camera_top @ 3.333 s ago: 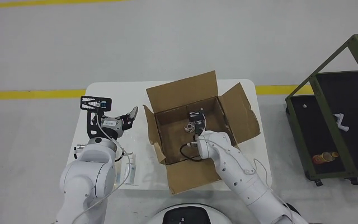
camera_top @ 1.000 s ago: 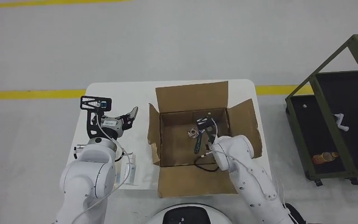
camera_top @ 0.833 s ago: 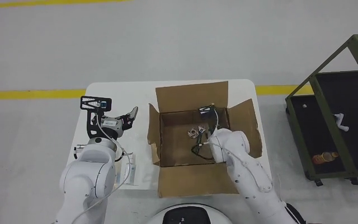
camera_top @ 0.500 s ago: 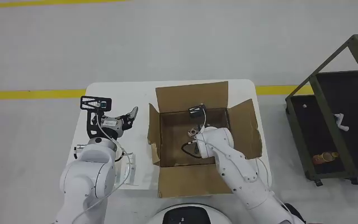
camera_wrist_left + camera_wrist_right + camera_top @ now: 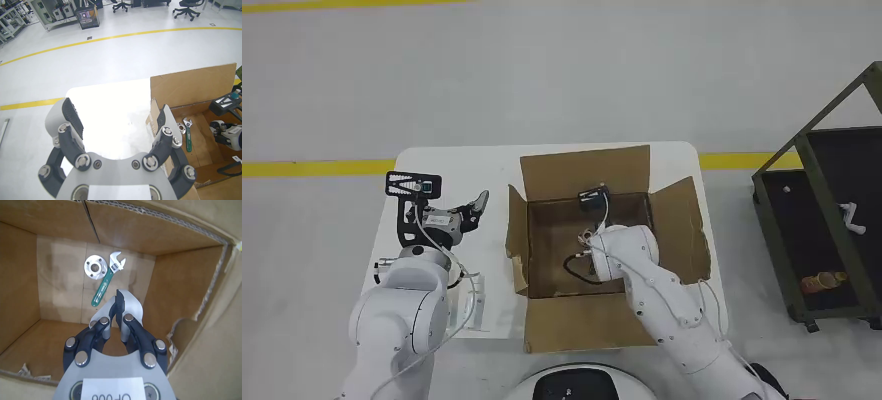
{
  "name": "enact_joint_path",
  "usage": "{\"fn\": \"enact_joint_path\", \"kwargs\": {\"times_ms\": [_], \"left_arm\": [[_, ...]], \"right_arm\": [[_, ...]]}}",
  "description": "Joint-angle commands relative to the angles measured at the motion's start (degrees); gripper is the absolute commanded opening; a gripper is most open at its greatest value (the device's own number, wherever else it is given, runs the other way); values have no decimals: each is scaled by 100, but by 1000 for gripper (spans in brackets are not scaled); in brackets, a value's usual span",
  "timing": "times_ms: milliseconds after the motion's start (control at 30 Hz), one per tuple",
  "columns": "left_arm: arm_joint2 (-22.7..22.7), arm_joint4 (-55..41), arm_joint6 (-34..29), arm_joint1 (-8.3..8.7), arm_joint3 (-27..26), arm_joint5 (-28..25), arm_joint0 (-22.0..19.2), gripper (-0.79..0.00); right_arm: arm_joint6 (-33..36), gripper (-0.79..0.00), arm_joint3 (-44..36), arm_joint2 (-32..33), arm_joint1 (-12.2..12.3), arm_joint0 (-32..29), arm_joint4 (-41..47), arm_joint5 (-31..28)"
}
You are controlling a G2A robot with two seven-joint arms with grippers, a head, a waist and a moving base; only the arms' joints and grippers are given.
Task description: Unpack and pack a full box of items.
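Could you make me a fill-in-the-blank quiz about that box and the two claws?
The wrench in the cardboard box has a ___ handle. The round metal flange lies ___ the box. The right gripper, down in the box, has its fingers ___. The left gripper, above the white table, has its fingers ___.
Missing: green; inside; shut; open.

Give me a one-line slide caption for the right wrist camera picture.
Shut right gripper inside the brown cardboard box, pointing at a green-handled adjustable wrench beside a round silver metal flange.
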Motion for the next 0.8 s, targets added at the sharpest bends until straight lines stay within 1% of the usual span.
{"fn": "enact_joint_path", "kwargs": {"times_ms": [0, 67, 133, 333, 500, 633, 667, 700, 733, 767], "left_arm": [[0, 0, 0, 0, 0, 0, 0, 0], [0, 0, 0, 0, 0, 0, 0, 0], [0, 0, 0, 0, 0, 0, 0, 0], [0, 0, 0, 0, 0, 0, 0, 0], [0, 0, 0, 0, 0, 0, 0, 0], [0, 0, 0, 0, 0, 0, 0, 0], [0, 0, 0, 0, 0, 0, 0, 0], [0, 0, 0, 0, 0, 0, 0, 0], [0, 0, 0, 0, 0, 0, 0, 0], [0, 0, 0, 0, 0, 0, 0, 0]], "right_arm": [[54, -785, 217, 138, -86, 63, 71, -114], [140, -785, 347, 239, -201, 142, 50, -199], [253, -785, 508, 319, -320, 204, -163, -312], [303, -785, 894, 505, -732, 170, -606, -362], [343, -785, 1042, 699, -1015, 63, -1097, -402], [342, -785, 1044, 720, -1031, 55, -1121, -402], [342, -742, 1044, 720, -1031, 55, -1121, -402], [342, -736, 1044, 720, -1031, 55, -1121, -402], [342, -751, 1044, 720, -1031, 55, -1121, -402], [342, -785, 1044, 720, -1031, 55, -1121, -402]]}}
